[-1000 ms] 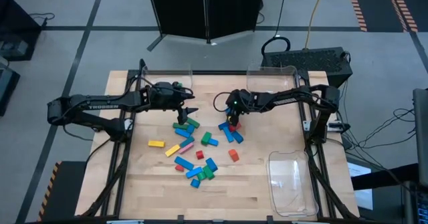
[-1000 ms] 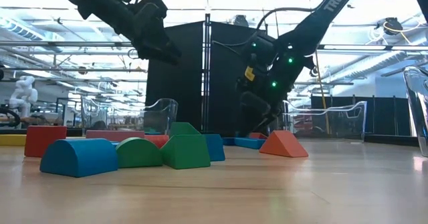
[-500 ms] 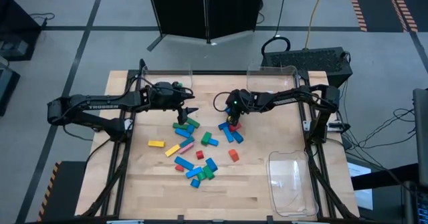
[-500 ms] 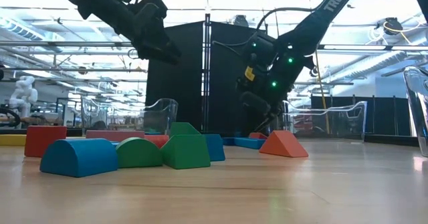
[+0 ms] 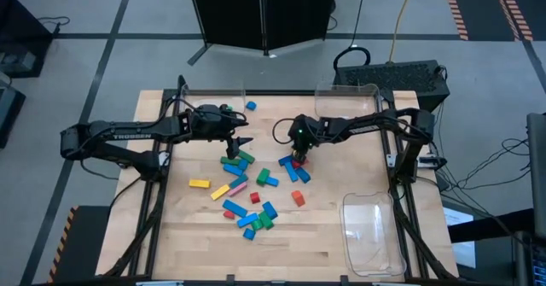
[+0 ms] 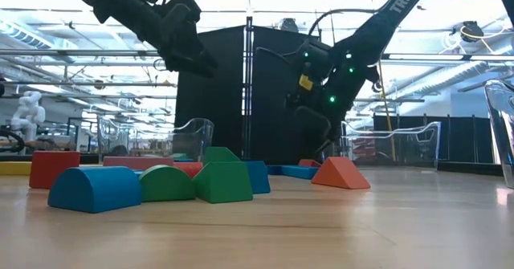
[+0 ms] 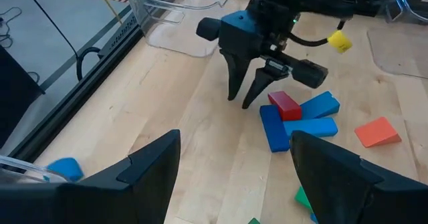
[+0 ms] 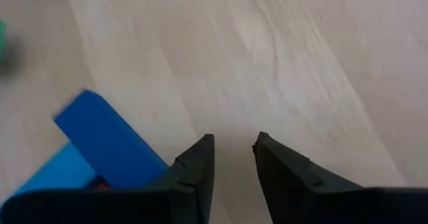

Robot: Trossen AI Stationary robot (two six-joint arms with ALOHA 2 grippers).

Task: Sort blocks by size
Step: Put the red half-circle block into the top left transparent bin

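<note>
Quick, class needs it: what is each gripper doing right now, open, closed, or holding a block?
Left gripper: open, holding nothing.
Right gripper: fingers slightly apart, nothing between them.

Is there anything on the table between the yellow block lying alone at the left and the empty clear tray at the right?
Yes. In the high view, most of the blocks lie scattered between the yellow block and the clear tray, with bare wood beside the tray.

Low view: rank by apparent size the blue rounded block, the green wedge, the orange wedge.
1. blue rounded block
2. green wedge
3. orange wedge
Caveat: the blue block sits nearest the camera and the orange wedge farther back, so true sizes are unsure.
</note>
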